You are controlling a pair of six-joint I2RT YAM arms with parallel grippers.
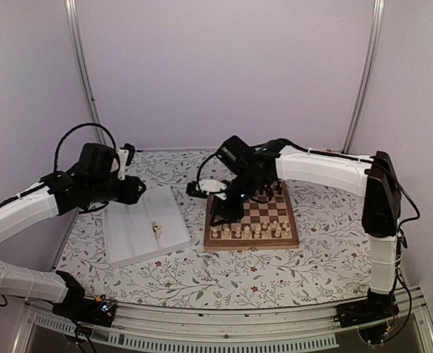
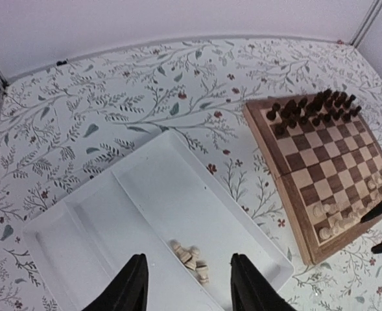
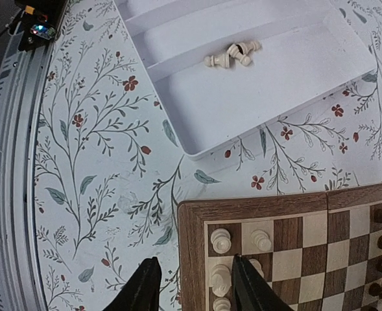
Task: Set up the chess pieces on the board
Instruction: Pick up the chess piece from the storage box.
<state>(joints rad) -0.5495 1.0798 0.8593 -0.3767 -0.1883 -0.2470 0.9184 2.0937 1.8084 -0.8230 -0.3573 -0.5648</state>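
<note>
Wooden chessboard (image 1: 253, 218) with dark and pale checks lies on a floral-patterned tablecloth (image 1: 275, 272), to the right of a white tray (image 1: 128, 235) with long compartments. Dark chessmen (image 2: 314, 107) fill the two far rows of the board. Pale chess pieces (image 1: 256, 231) stand along its near rows; in the right wrist view two of them occupy the corner squares and others sit just below, partly hidden by a finger. A small heap of pale pieces (image 2: 191, 258) lies tumbled in the tray's right-hand compartment, near its near end; they touch one another and most lie on their sides.

Left gripper (image 2: 187, 288) hangs above the tray, its two black fingers (image 2: 129, 288) apart and empty, the heap showing between and just beyond their tips. Right gripper (image 3: 194, 291) hangs over the board's near left corner, its fingers (image 3: 139, 291) likewise apart with nothing between them; one finger shows over the tablecloth beside the frame, the other over the first column of squares. Whether either fingertip touches a piece cannot be told.

Both white-sleeved arms reach in from the sides in the top view, with black cables looping behind them.
</note>
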